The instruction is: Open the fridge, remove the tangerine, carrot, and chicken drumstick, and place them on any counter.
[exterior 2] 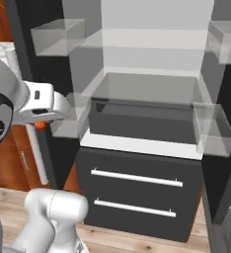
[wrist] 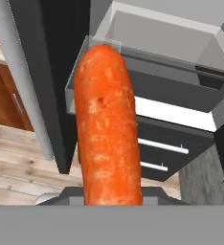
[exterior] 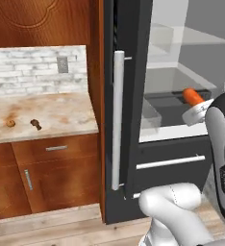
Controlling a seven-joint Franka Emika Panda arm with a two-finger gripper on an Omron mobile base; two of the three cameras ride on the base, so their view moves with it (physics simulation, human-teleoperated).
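The fridge [exterior: 131,96] stands open, its dark door swung out with a long pale handle [exterior: 118,120]. My gripper [exterior: 194,104] is shut on the carrot [wrist: 106,129], a thick bright orange stick that rises up the middle of the hand view. It hangs in front of the open fridge, outside its shelves. A bit of the carrot [exterior 2: 40,126] peeks from under the hand. On the counter [exterior: 52,108] to the left lie the tangerine [exterior: 10,123] and the chicken drumstick [exterior: 35,124], close together near the front edge.
Clear door bins [exterior 2: 213,131] flank the fridge's grey crisper box [exterior 2: 142,121]. Two lower drawers [exterior 2: 137,192] with pale bars sit below. The open door stands between the arm and the counter. Wooden cabinets [exterior: 52,173] are under the counter.
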